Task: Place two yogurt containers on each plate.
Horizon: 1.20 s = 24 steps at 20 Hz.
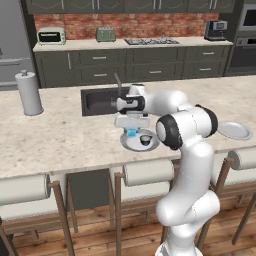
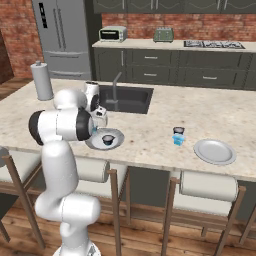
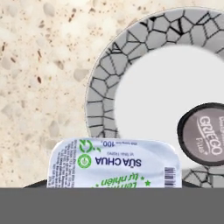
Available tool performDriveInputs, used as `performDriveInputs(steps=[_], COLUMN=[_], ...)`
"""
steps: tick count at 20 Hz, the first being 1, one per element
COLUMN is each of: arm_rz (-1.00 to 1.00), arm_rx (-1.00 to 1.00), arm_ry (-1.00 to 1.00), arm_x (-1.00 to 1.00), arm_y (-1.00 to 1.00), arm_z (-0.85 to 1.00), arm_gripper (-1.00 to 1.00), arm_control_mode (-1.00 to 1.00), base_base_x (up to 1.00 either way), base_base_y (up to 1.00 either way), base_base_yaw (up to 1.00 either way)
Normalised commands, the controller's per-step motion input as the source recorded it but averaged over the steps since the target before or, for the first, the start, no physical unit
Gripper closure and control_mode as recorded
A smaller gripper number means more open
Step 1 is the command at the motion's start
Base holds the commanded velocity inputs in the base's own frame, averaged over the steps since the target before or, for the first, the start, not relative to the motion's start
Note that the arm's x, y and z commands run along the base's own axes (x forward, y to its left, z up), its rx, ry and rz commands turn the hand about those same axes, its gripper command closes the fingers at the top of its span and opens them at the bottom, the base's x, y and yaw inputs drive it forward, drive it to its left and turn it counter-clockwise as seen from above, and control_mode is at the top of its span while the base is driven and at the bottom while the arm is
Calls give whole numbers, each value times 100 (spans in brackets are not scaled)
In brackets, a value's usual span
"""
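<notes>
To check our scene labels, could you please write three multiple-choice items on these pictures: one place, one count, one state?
1. Where does the dark yogurt cup lie?
A. on the patterned plate below the gripper
B. in the sink
C. on a stool

2. How many yogurt cups stand on the counter between that plate and the bare plate?
A. none
B. two
C. four

3. What is the gripper's state?
A. wide open
B. shut on nothing
C. shut on the light blue cup

Key:
1 A, the hand view shows it on the plate.
2 B, one dark, one blue.
3 C, the cup sits at the fingers.
</notes>
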Motion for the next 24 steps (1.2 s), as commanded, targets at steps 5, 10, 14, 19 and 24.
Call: performDriveInputs(steps=[5, 10, 14, 19, 24], arm_rz=[-15, -17, -11, -7, -5], arm_rx=[-7, -4, 0, 0, 0], arm_ry=[-45, -31, -7, 0, 0], arm_x=[-18, -2, 0, 0, 3], arm_y=[-20, 0, 0, 0, 0], arm_z=[-31, -32, -19, 0, 0], arm_gripper=[100, 100, 100, 100, 100], arm_control_mode=[-100, -100, -100, -100, -100], base_base_x=[0, 0, 0, 0, 0], base_base_y=[0, 0, 0, 0, 0], base_base_yaw=[0, 0, 0, 0, 0])
